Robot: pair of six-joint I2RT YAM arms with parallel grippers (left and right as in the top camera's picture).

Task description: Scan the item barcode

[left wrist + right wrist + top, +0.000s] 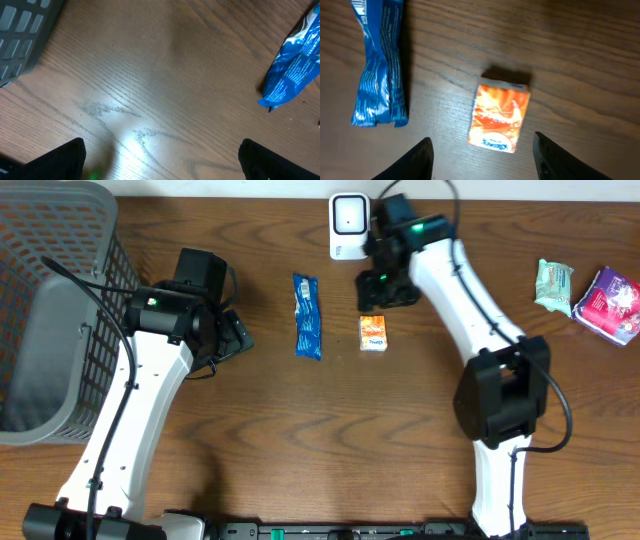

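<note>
On the brown wooden table [260, 440], a small orange box [373, 332] lies flat on its own; nothing is holding it. A long blue packet [307, 315] lies to one side of it, near but not touching. A white scanner [346, 225] stands at the far edge of the table, a little beyond the box. The right gripper [381, 290] hangs above the table between the scanner and the box; its two black fingers [415, 160] are spread apart, and in the right wrist view the orange box shows between them down on the wood, with room on both sides. The left gripper [236, 336] sits on the other side of the blue packet; its fingers [60, 160] are as wide as can be, with only bare wood between them; it holds nothing. A grey basket [60, 310] stands at the left edge. Far off at the right edge lie a pale green packet [553, 285] and a purple packet [610, 302], close together.
</note>
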